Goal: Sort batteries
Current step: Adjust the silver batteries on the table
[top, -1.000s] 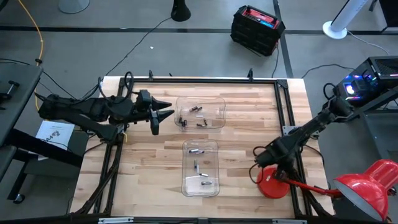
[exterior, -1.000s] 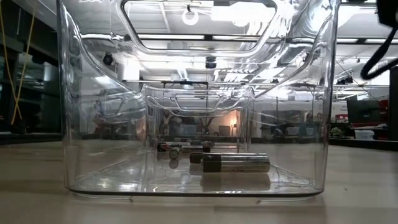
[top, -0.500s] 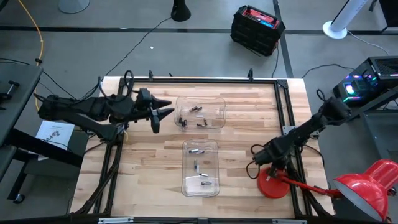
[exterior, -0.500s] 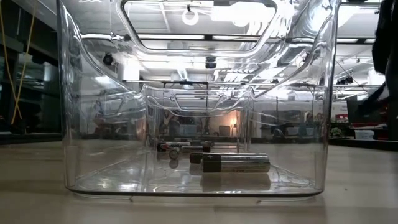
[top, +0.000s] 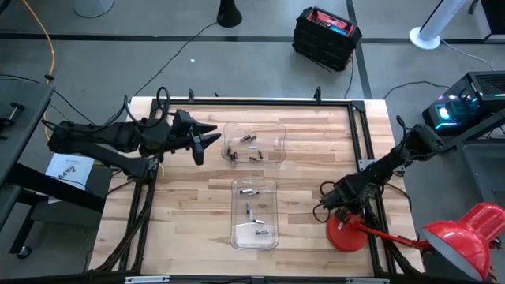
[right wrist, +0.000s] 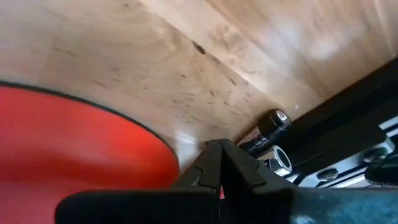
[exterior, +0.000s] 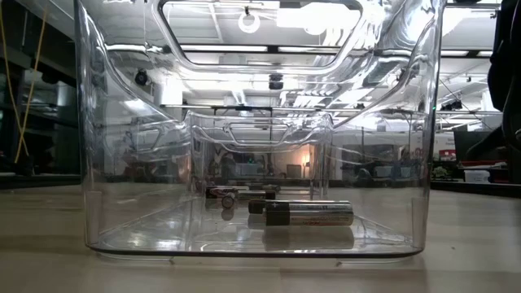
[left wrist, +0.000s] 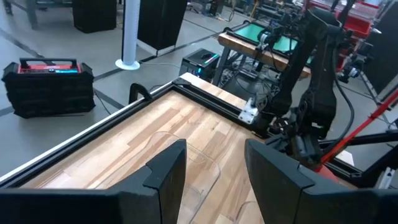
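We are looking down on a wooden table (top: 189, 197) with two clear plastic bins on it. The far bin (top: 254, 143) is standing near the middle of the table, and the near bin (top: 255, 213) is standing just in front of it, closer to the table's front edge. The batteries (top: 252, 147) are lying inside these bins: several small dark cells are scattered on the floor of the far bin, and a few more are lying in the near bin, apart from each other. In the low view we are seeing through the near bin's wall one larger battery (exterior: 308, 213) lying on its side, with smaller cells behind it.

The left gripper (top: 207, 140) is hovering above the table just beside the left wall of the far bin, pointing toward it. Its two fingers (left wrist: 163, 174) are standing clearly apart, released, and we are seeing nothing between them.

The right gripper (top: 330, 203) is reaching down at the right front part of the table, right at the red round lamp base (top: 346, 233), near the black frame rail. In the right wrist view its fingertips (right wrist: 219, 163) are pressed together, clenched, with no battery between them, just above the wood and close to the red base (right wrist: 74, 140). A small dark cylinder with a metallic end (right wrist: 274, 120) is lying next to the black rail there; we cannot tell whether it is a battery.
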Robot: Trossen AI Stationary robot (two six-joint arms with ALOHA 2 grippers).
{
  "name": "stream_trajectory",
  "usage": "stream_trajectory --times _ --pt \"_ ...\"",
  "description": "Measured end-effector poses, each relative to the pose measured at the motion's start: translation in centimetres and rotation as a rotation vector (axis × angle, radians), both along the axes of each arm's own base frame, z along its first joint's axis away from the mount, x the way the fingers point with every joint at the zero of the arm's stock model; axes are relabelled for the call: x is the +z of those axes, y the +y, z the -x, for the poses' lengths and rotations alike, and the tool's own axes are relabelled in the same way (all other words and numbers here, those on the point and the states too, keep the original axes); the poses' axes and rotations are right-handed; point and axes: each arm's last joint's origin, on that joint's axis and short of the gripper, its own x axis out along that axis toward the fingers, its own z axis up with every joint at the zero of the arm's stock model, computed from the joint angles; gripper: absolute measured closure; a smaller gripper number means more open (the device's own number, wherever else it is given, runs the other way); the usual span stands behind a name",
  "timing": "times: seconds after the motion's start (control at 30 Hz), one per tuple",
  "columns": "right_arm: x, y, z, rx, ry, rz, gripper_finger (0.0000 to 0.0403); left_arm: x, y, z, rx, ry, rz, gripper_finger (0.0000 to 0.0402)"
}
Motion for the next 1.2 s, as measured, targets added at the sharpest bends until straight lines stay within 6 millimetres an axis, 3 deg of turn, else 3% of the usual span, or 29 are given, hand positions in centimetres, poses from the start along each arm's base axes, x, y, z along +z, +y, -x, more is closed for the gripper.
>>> stream_trajectory --times 0.23,0.43,0.6,0.83,1.0,1.2 --pt "0.8 -0.3 -1.1 0.0 -0.042 0.114 0.0403 0.0 0.6 0.0 0.031 0.0 0.0 0.0243" --pt "3.2 -0.4 -3.6 0.094 -0.244 0.415 0.0403 0.0 1.0 0.0 0.042 0.015 -0.029 0.0243" --pt "4.5 0.7 -4.6 0.044 -0.229 0.271 0.0403 0.0 1.2 0.0 0.046 0.023 -0.04 0.0243" --pt "3.5 0.2 -2.4 -0.04 -0.02 0.237 0.0403 -0.1 1.2 0.0 0.038 0.038 -0.065 0.0243" --pt "2.0 0.5 -1.6 -0.099 0.022 0.102 0.0403 -0.2 1.2 0.0 0.024 0.054 -0.068 0.0243" --pt "1.1 1.0 -0.4 -0.154 0.077 0.095 0.0403 -0.5 1.2 0.1 0.02 0.088 -0.07 0.0243"
